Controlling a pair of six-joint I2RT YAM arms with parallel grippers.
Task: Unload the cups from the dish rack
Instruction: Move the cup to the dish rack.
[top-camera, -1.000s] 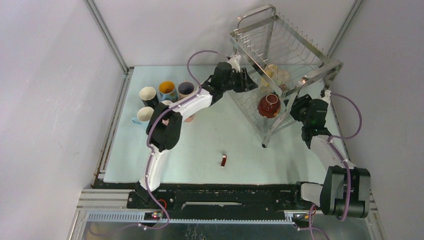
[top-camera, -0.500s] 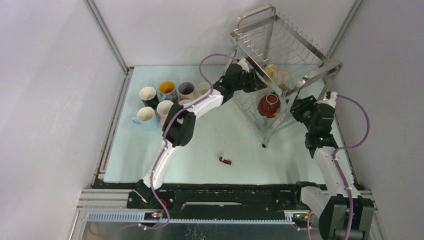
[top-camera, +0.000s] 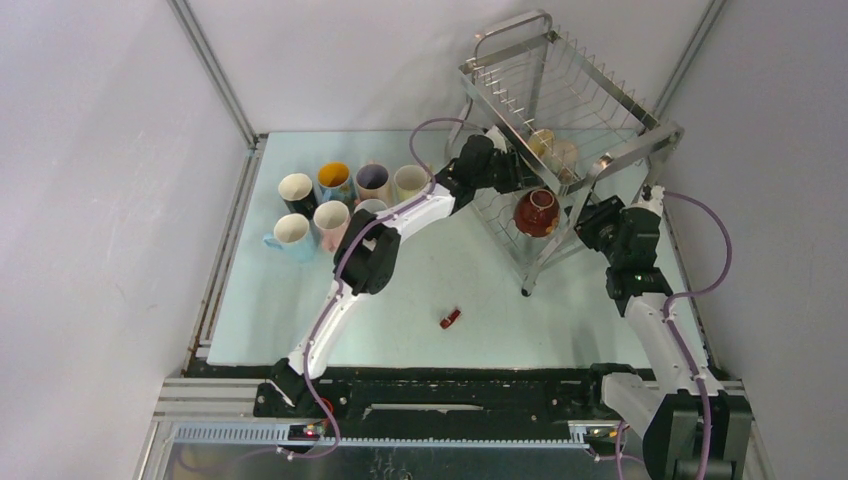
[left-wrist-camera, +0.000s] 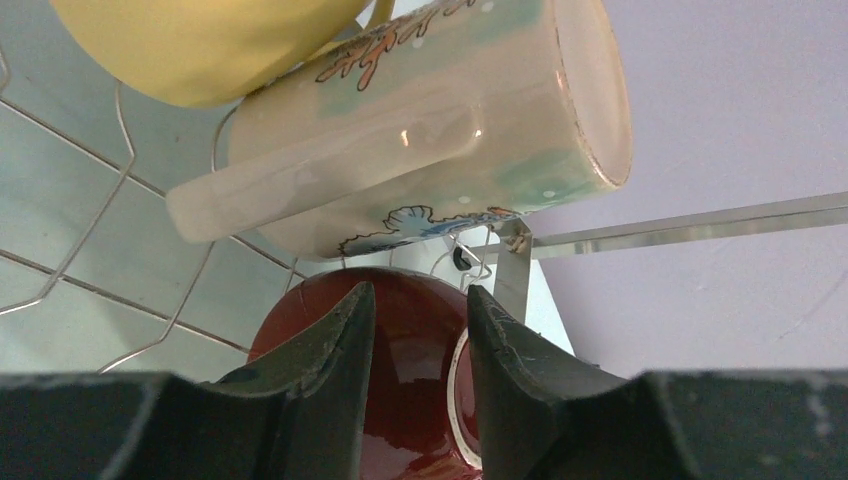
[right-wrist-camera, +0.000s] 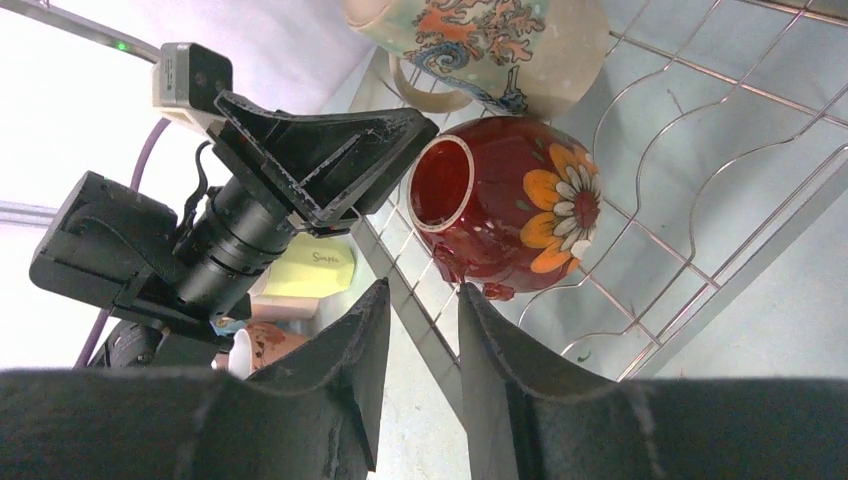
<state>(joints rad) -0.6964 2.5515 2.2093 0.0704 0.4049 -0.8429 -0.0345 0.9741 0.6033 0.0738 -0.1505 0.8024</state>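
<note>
The chrome wire dish rack stands at the back right. On its lower tier a dark red flowered cup lies on its side, seen large in the right wrist view. Above it lie a cream patterned cup and a yellow cup. My left gripper reaches into the rack, open. Its tips are at the red cup's rim; I cannot tell if they touch. My right gripper is open beside the rack's front post, whose bar shows in the gap.
Several unloaded cups stand grouped at the table's back left: black, yellow-lined, purple, cream, pink, light blue. A small dark red fragment lies mid-table near the front. Walls close in on both sides.
My left arm has stretched right, carrying its gripper into the rack toward the red cup. My right gripper has shifted toward the rack's post and narrowed slightly. The red fragment has turned a little.
</note>
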